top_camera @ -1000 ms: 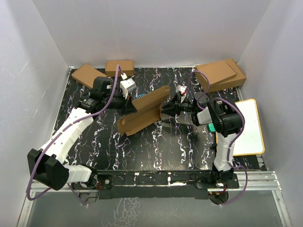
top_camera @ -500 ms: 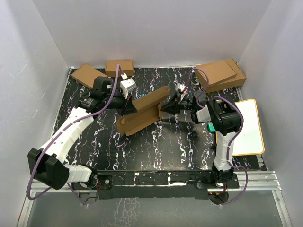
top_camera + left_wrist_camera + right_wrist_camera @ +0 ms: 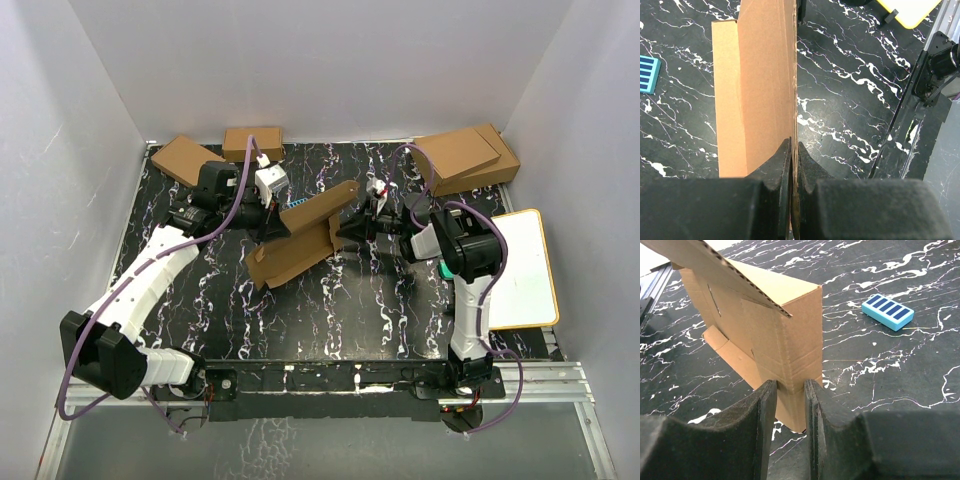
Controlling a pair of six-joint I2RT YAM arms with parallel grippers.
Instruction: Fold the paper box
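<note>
1. My right gripper [image 3: 790, 386] has advanced onto the box [image 3: 300, 245] end; jaws straddle it, clamping unclear.
2. My left gripper [image 3: 794, 146] pinches the raised wall ahead.
3. Partly folded; closing flaps remains.

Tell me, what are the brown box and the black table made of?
The paper box looks like corrugated cardboard, plain matte brown: its cut edge shows wavy ridges. The table looks like black marble with white veins, though it could just be a printed surface.
</note>
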